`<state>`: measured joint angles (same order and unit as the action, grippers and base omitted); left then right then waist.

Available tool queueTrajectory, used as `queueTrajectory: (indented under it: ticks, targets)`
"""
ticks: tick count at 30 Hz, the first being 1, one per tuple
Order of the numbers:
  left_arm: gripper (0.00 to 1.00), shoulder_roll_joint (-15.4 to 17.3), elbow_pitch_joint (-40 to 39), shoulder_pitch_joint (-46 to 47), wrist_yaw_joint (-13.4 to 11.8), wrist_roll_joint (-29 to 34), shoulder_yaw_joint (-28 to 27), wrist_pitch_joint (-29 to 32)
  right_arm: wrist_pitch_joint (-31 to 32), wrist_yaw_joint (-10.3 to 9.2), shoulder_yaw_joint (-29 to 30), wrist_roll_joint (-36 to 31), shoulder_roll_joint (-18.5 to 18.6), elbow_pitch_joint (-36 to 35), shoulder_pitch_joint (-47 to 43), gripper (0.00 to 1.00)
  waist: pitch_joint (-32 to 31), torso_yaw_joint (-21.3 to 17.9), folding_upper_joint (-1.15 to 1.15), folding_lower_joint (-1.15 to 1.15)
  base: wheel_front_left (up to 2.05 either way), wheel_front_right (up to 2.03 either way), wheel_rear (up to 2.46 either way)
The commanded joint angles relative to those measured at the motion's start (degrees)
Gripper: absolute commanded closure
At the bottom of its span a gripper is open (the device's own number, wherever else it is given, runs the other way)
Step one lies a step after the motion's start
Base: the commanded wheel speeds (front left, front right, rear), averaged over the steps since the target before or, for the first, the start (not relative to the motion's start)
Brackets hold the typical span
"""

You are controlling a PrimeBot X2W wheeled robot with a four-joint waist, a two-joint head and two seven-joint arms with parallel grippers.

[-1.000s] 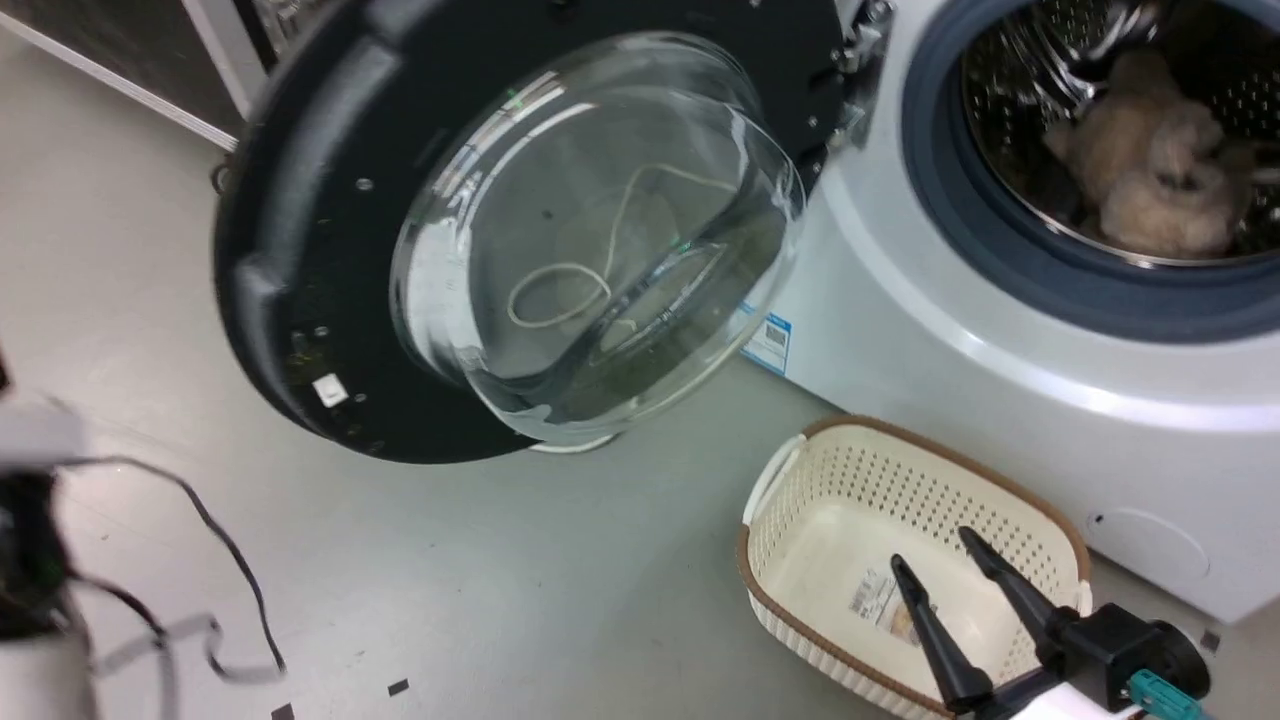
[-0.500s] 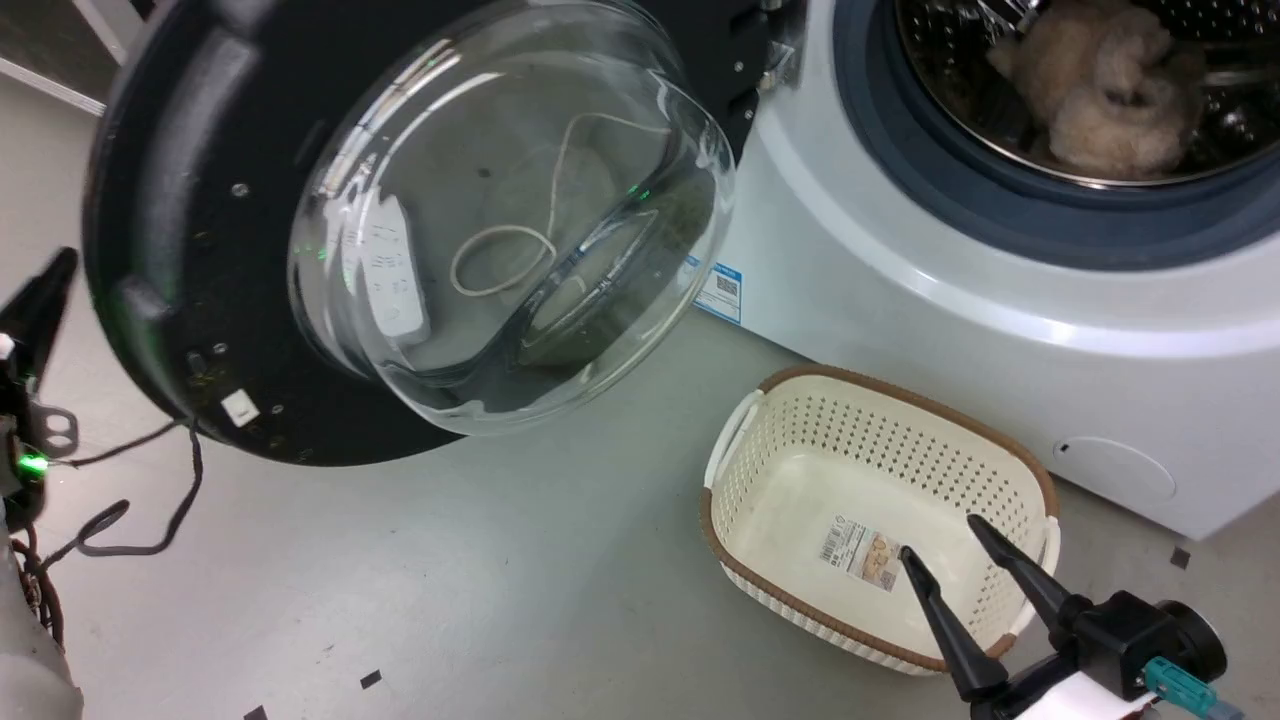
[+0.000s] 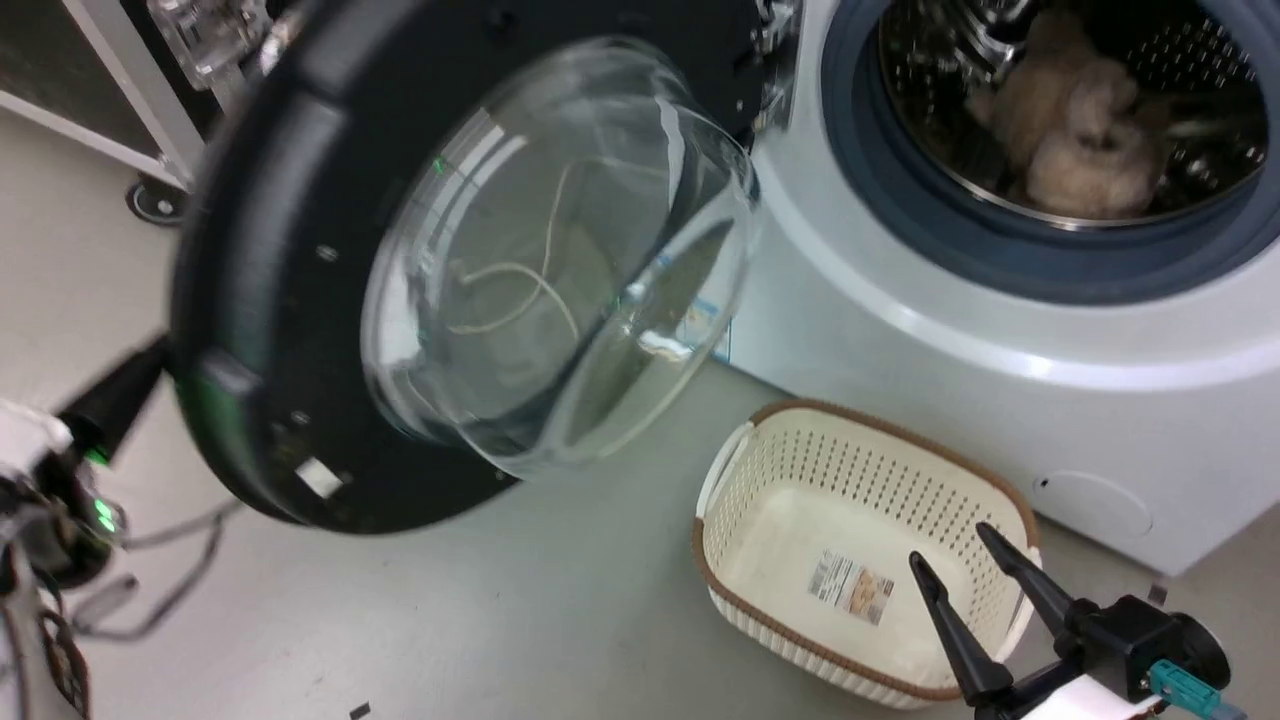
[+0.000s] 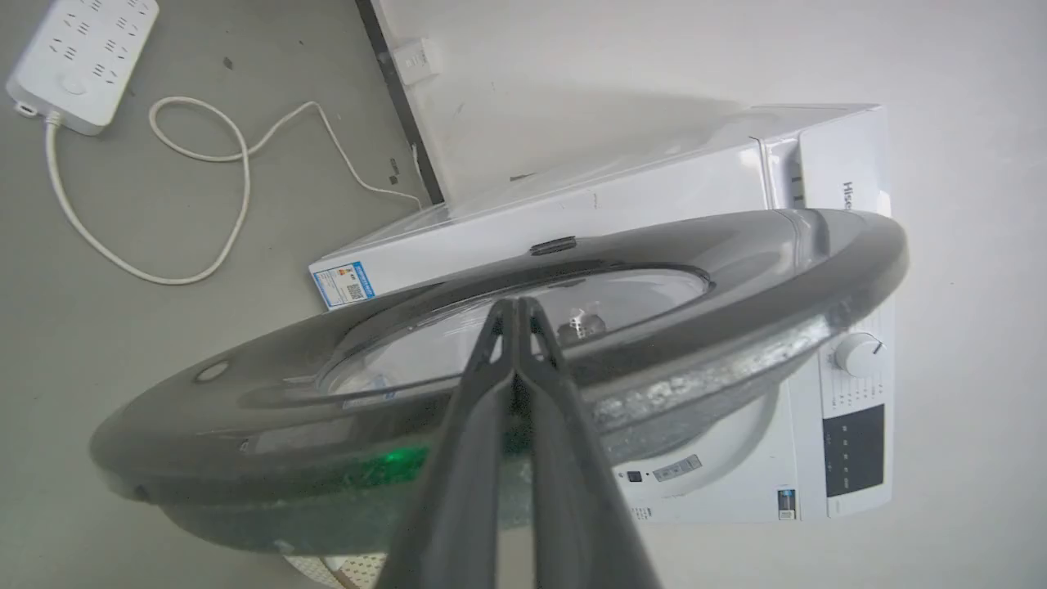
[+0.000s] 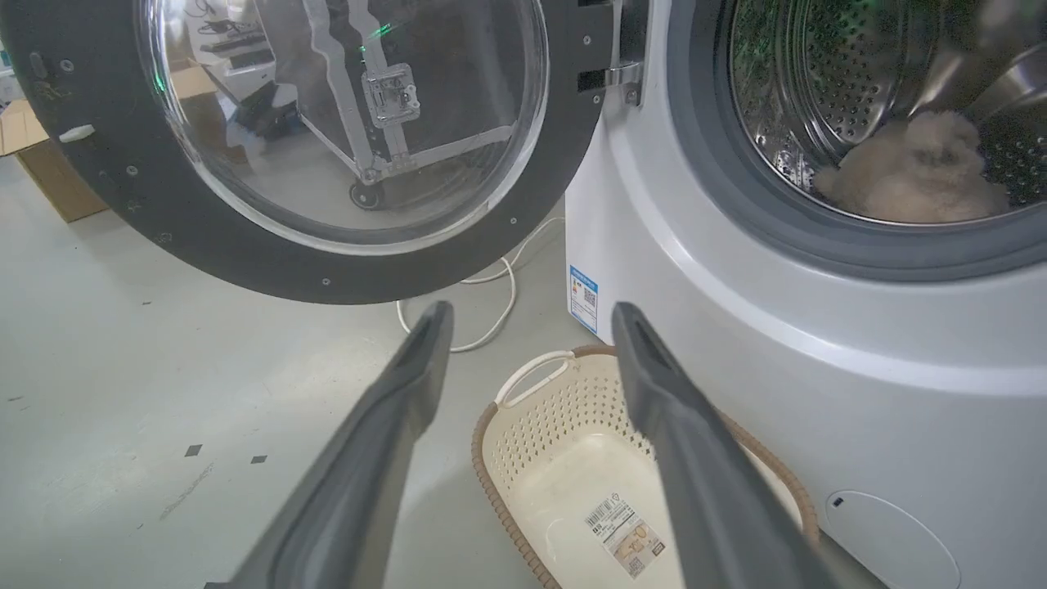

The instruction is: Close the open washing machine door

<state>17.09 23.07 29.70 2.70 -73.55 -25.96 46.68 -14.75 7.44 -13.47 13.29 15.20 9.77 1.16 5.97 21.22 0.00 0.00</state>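
Partly cut off by the head view's top edge and smeared with blur, the washing machine door (image 3: 270,260) stands swung out to the left of the porthole. It hangs on a metal hinge (image 5: 623,78) at its right side, above the grey floor (image 3: 500,620). Its rim is a broad glossy black ring dotted with small screws. A clear glass bowl (image 3: 560,270) bulges at the centre, and a pale cord shows warped through it.

The washing machine (image 3: 950,340) is a smooth white box. Its perforated steel drum (image 5: 806,90) sits inside a grey rubber ring (image 3: 900,230), with the upper part out of frame. Something beige and fluffy (image 3: 1070,140) lies inside, too soft-edged to name.

The left pincer (image 4: 515,304) is closed and empty, its dark fingers pressed together along the door's outer face; whether the tips touch it I cannot tell.

A cream perforated basket (image 3: 800,470) with a brown rim stands on the floor before the machine. Over it hangs the right pincer (image 3: 950,545), fingers spread apart and holding nothing.
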Motion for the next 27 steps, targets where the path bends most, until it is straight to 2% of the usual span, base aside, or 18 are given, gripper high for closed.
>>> queueTrajectory:
  ticks: [1, 9, 12, 13, 14, 17, 19, 20, 21, 22, 25, 26, 27]
  targets:
    - [1.0, -1.34, -1.51, -2.33, 0.32, -0.72, 0.57, 1.27, -0.25, 0.05, 0.3, 0.3, -0.65, 0.32, -0.6, 0.0, -1.51, 0.06, 0.0, 0.0, 0.0, 0.0, 0.0]
    - [1.0, -6.0, -11.51, -11.94, -0.15, -2.03, 3.17, 6.24, -0.25, 0.05, 1.89, -0.5, -2.85, 1.24, -1.52, 0.0, -5.05, -0.73, 0.0, 0.0, 0.0, 0.0, 0.0]
    - [1.0, -9.23, -16.32, -17.85, 0.29, -1.99, 5.51, 7.95, -0.25, 0.05, 2.97, -1.11, -3.73, 1.85, -2.03, 0.0, -6.07, -2.11, 0.0, 0.0, 0.0, 0.0, 0.0]
    - [1.0, -11.82, -19.64, -21.82, 0.04, -2.3, 7.74, 8.25, -0.25, 0.05, 3.36, -1.58, -4.24, 2.19, -2.39, 0.0, -6.48, -3.68, 0.0, 0.0, 0.0, 0.0, 0.0]
    - [1.0, -12.49, -20.67, -23.08, -0.05, -2.38, 8.78, 8.14, -0.25, 0.05, 3.55, -1.71, -4.35, 2.23, -2.53, 0.0, -6.47, -4.24, 0.0, 0.0, 0.0, 0.0, 0.0]
    - [1.0, -13.44, -22.39, -25.25, -0.38, -2.83, 11.13, 7.47, -0.25, 0.05, 3.83, -1.95, -4.39, 2.27, -2.76, 0.0, -6.32, -5.41, 0.0, 0.0, 0.0, 0.0, 0.0]
    - [1.0, -14.04, -23.65, -27.21, -0.65, -5.5, 14.49, 5.98, -0.25, 0.05, 4.21, -2.03, -4.19, 2.24, -2.8, 0.0, -5.74, -7.35, 0.0, 0.0, 0.0, 0.0, 0.0]
    - [1.0, -14.04, -23.65, -27.21, -0.65, -5.5, 14.49, 5.98, -0.25, 0.05, 4.21, -2.03, -4.19, 2.24, -2.8, 0.0, -5.74, -7.35, 0.0, 0.0, 0.0, 0.0, 0.0]
    - [1.0, -14.15, -24.29, -27.99, -0.77, -8.58, 17.25, 4.51, -0.25, 0.05, 4.45, -2.0, -4.01, 2.15, -2.64, 0.0, -5.15, -8.85, 0.0, 0.0, 0.0, 0.0, 0.0]
    - [1.0, -14.15, -24.29, -27.99, -0.77, -8.58, 17.25, 4.51, -0.25, 0.05, 4.45, -2.0, -4.01, 2.15, -2.64, 0.0, -5.15, -8.85, 0.0, 0.0, 0.0, 0.0, 0.0]
    - [1.0, -14.18, -25.28, -28.8, -0.62, -12.77, 22.73, -0.18, -0.25, 0.05, 4.44, -1.88, -3.67, 2.09, -2.0, 0.0, -3.99, -11.48, 0.0, 0.0, 0.0, 0.0, 0.0]
    - [1.0, -14.19, -25.66, -28.67, -0.19, -14.76, 26.29, -3.34, -0.25, 0.05, 4.36, -1.79, -3.49, 1.92, -1.35, 0.0, -3.0, -13.58, 0.0, 0.0, 0.0, 0.0, 0.0]
    - [1.0, -14.19, -25.66, -28.67, -0.19, -14.76, 26.29, -3.34, -0.25, 0.05, 4.36, -1.79, -3.49, 1.92, -1.35, 0.0, -3.0, -13.58, 0.0, 0.0, 0.0, 0.0, 0.0]
